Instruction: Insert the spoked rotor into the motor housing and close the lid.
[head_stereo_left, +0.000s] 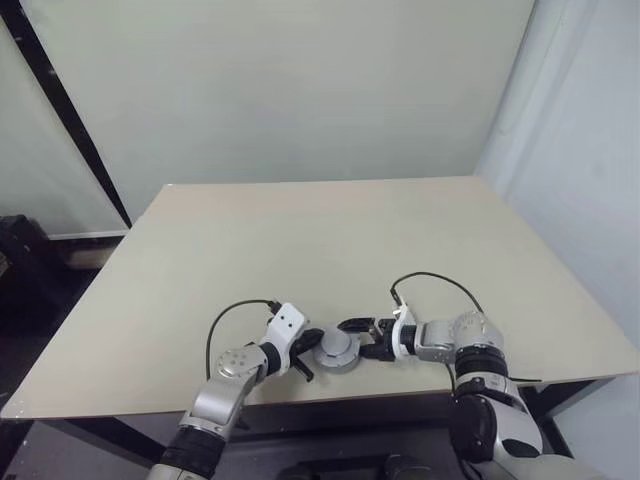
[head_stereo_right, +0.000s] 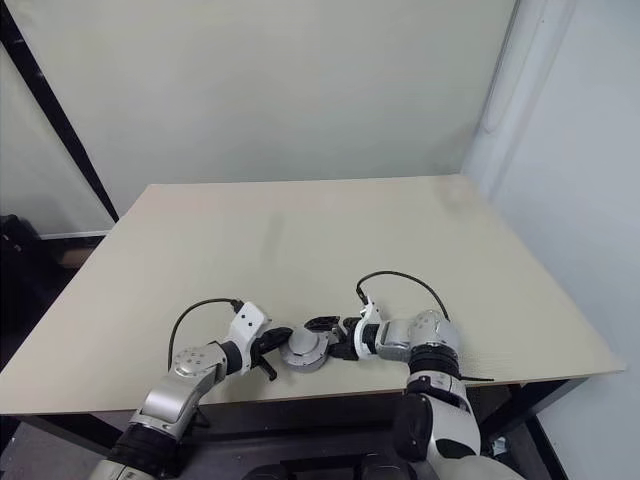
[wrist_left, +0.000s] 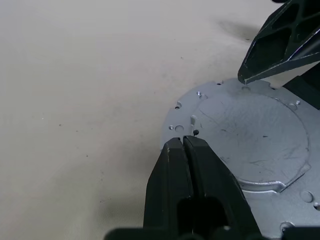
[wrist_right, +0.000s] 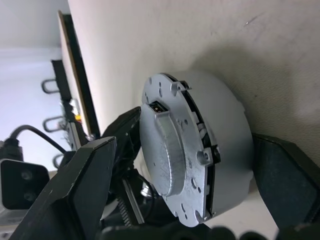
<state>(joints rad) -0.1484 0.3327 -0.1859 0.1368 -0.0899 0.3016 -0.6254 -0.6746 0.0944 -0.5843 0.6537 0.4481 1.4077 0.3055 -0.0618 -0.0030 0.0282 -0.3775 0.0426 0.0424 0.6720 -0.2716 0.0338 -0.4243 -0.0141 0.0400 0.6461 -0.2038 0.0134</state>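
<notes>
Left eye view looks down on a pale beige table (head_stereo_left: 330, 240) standing against a plain light wall, with a dark slanted bar off its far left corner and a white wall close by its right edge. Most of the tabletop is bare; the one object on it, a round silvery-grey assembly, sits near the front edge, about midway along it. This is the motor housing with the lid (head_stereo_left: 338, 350) on top, and it lies flat with a raised round centre. From the left wrist view its top face is dull scratched metal with a broad raised plate and a ring of small holes and studs around the flat rim. From the right wrist view the same piece shows a thick smooth grey body under the top plate, with a thin dark seam and small tabs where the plate meets the body; I cannot make out copper windings or spokes anywhere. The left gripper (head_stereo_left: 303, 357) reaches in from the front left, its arm bent low along the table edge, its two black fingers (wrist_left: 192, 165) pressed together with nothing between them, their tips right at the rim of the lid. The right gripper (head_stereo_left: 362, 338) comes in from the right side, wrist turned so it points across toward the left arm, jaws spread wide with one finger (wrist_right: 87, 180) on each side of the grey body, straddling it without visibly clamping it.
</notes>
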